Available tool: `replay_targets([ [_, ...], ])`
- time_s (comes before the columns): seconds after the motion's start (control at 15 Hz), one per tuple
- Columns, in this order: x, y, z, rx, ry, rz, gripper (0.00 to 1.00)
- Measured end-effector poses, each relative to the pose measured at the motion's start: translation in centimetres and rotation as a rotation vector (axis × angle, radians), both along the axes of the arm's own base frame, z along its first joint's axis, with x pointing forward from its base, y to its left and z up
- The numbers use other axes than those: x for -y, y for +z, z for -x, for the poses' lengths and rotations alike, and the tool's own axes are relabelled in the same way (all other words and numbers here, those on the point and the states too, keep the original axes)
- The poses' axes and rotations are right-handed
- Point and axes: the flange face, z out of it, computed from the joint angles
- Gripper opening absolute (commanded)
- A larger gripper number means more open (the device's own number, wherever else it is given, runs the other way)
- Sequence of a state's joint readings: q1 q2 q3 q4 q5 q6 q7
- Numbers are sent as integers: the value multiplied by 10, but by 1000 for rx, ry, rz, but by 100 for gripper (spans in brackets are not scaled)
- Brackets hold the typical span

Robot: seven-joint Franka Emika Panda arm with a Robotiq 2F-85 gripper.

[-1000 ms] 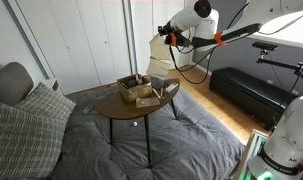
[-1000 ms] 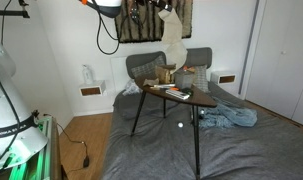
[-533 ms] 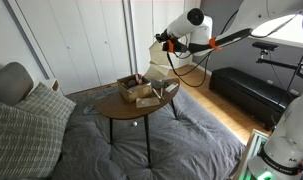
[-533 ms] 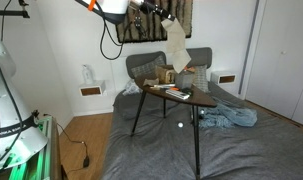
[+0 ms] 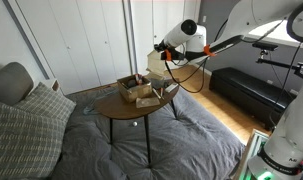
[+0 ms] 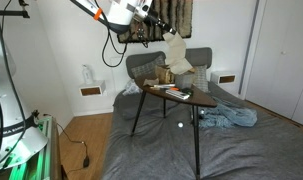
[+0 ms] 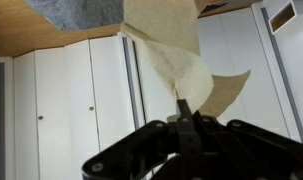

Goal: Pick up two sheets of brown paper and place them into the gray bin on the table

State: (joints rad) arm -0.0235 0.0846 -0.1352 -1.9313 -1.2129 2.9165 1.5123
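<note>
My gripper (image 5: 164,46) is shut on a light tan sheet of brown paper (image 5: 159,66), which hangs below it, past the table's far end. In an exterior view the gripper (image 6: 157,33) holds the sheet (image 6: 177,52) above the table's back edge. In the wrist view the fingertips (image 7: 187,118) pinch the crumpled sheet (image 7: 176,62). More pale paper (image 5: 144,94) lies on the dark wooden table (image 5: 116,108), beside a brown box (image 5: 127,84). I cannot make out the gray bin among the things on the table.
The table (image 6: 196,100) stands on a bed with a grey blanket (image 5: 141,150). A checked pillow (image 5: 26,125) lies at the bed's end. A dark bench (image 5: 246,92) stands by the wall. White closet doors (image 7: 81,100) fill the wrist view.
My gripper has come down and moved in toward the table, carrying the hanging sheet with it. The things on the table have not moved.
</note>
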Motion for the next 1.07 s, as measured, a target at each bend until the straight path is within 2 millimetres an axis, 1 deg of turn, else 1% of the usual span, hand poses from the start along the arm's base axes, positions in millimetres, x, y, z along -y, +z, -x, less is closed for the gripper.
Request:
replay_targets([
  [0.27,3,-20,-7,-8,-9,13,0],
  [0.53,17,-32,-14,24,-36,39,0],
  [0.67,23,-40,-16,28,-51,39,0],
  [0.87,26,-59,-19,4,-60,33,0],
  [1.07,26,-83,-23,-34,-60,33,0],
])
